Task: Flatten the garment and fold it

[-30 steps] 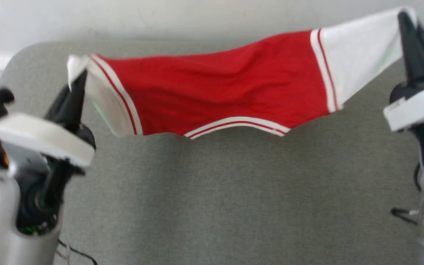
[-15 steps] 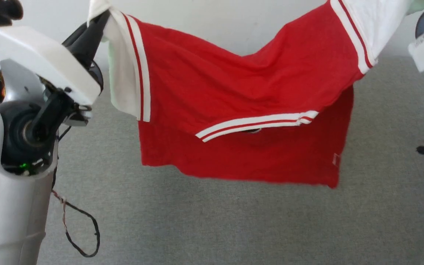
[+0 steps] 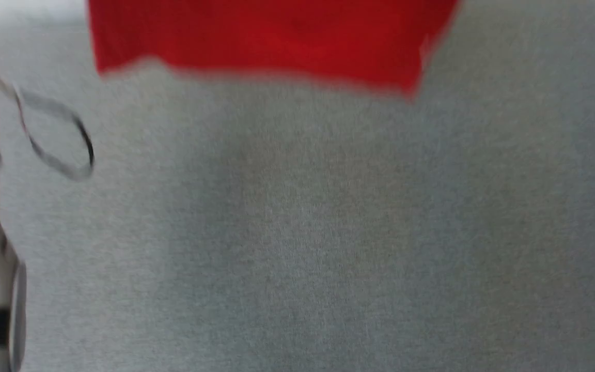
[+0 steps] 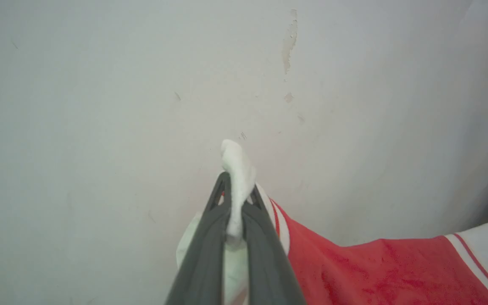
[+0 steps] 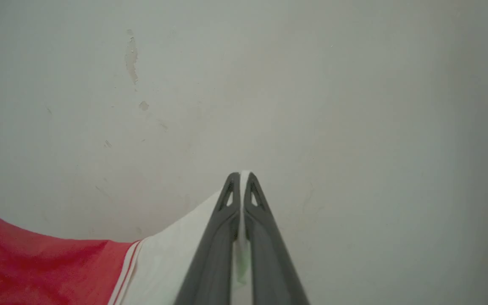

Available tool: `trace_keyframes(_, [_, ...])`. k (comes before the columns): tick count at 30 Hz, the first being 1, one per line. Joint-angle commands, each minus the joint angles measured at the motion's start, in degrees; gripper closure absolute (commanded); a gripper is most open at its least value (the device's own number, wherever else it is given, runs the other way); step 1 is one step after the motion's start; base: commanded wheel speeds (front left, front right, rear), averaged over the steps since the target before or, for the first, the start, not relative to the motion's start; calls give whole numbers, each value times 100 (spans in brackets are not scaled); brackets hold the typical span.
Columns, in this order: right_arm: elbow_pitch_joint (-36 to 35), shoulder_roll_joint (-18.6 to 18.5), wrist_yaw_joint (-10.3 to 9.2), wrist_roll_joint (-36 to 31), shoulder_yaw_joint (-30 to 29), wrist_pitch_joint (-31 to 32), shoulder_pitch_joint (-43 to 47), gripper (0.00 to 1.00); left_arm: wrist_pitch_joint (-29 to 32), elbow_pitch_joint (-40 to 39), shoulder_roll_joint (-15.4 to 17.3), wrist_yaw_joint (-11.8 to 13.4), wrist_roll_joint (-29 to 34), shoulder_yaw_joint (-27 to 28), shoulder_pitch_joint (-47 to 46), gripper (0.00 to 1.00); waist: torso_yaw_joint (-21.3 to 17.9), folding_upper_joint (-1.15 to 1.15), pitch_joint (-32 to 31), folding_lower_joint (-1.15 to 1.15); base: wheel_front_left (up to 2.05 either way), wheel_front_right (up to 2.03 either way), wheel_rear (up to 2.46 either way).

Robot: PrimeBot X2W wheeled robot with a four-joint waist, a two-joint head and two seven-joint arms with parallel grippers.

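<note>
Lifted higher, garment (image 3: 271,41) hangs over surface (image 3: 297,232); left end effector (image 4: 233,186), right end effector (image 5: 240,178) pinch sleeves (image 5: 176,254) before wall (image 4: 100,106).

Grey fabric surface (image 3: 328,232) and a pale, chipped wall (image 4: 100,106).

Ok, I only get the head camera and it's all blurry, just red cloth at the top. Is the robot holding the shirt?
Observer: Yes. The left gripper is shut on one white sleeve of the shirt.
Operator: And the other gripper?
Observer: The right gripper is shut on the other sleeve, pinched flat between its fingers.
Operator: What's behind the shirt?
Observer: A pale wall with a chipped patch of paint.
</note>
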Motion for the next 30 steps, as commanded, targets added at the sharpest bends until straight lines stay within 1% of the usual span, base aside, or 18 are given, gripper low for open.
trace_keyframes(1, [317, 69, 30, -171, -4, -188, -386, 100, -271, 256, -124, -92, 50, 62, -421, 100, -137, 0, 1063, -2, 0, 0, 0])
trace_keyframes(3, [664, 108, 30, -365, 47, -401, -791, 100, -574, 566, -239, -253, 53, 98, -853, 100, -167, 0, 1296, -2, 0, 0, 0])
trace_keyframes(5, [944, 163, 30, -498, 47, -587, -1096, 100, -838, 881, -327, -356, 54, 143, -1145, 100, -170, 0, 1511, -2, 0, 0, 0])
trace_keyframes(8, [1231, 228, 30, -571, 73, -788, -1365, 100, -1140, 1253, -368, -589, 51, 149, -1332, 100, -154, 0, 1811, -2, 0, 0, 0])
trace_keyframes(11, [1405, 255, 30, -569, 74, -967, -1351, 100, -1321, 1529, -362, -849, -55, 190, -1252, 100, -106, 0, 2013, -2, 0, 0, 0])
trace_keyframes(14, [1436, 248, 30, -441, 65, -1072, -1120, 100, -1261, 1754, -325, -1030, -221, 219, -964, 100, -29, 0, 2078, -2, 0, 0, 0])
trace_keyframes(16, [1352, 235, 30, -284, 67, -1094, -880, 100, -1178, 1825, -310, -1050, -353, 276, -707, 100, 15, 0, 2063, -2, 0, 0, 0])
trace_keyframes(19, [1059, 173, 30, -3, 79, -1077, -399, 100, -1026, 1722, -310, -1026, -508, 307, -198, 100, 91, 0, 1947, -2, 0, 0, 0])
trace_keyframes(21, [724, 140, 30, 188, 70, -1020, 5, 100, -925, 1564, -312, -991, -667, 386, 184, 100, 121, 0, 1831, -2, 0, 0, 0])
trace_keyframes(26, [-458, 156, 30, 554, -92, -716, 1276, 100, -666, 906, -298, -876, -1037, 568, 1250, 100, 142, 0, 1492, -2, 0, 0, 0])
trace_keyframes(30, [-1435, 288, 30, 733, -423, -488, 2445, 100, -554, 197, -287, -755, -1226, 668, 2289, 100, 162, 0, 1181, -2, 0, 0, 0])
